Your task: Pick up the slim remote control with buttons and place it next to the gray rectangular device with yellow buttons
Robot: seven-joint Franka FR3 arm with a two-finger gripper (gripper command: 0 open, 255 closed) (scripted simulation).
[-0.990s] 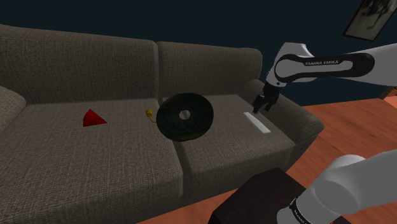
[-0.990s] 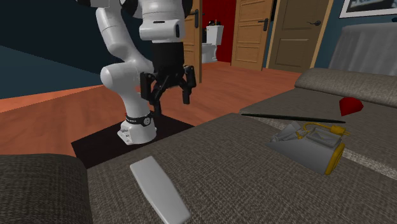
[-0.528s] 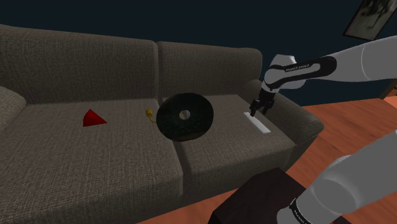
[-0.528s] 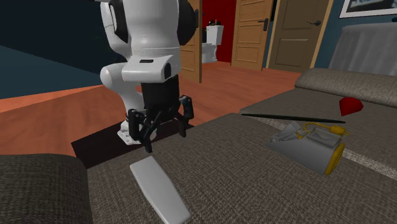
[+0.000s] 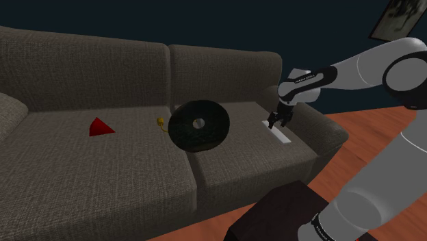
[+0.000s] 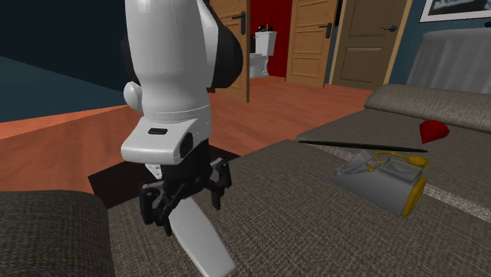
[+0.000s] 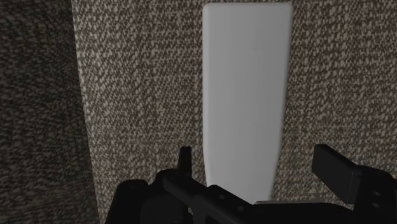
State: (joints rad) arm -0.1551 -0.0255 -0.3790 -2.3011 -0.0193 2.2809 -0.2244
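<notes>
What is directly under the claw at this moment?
The slim pale grey remote lies under the claw, flat on the sofa cushion. The claw's body covers one end of it.

Pincer (image 5: 274, 124) at white remote (image 5: 282, 137), brown sofa (image 5: 102, 171)

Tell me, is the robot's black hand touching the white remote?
Apart. In the wrist view the open gripper straddles the remote, and sofa fabric shows between each finger and the remote's edges.

text: none legible | arm band (image 5: 306, 77): white lettering, too small to read
</notes>
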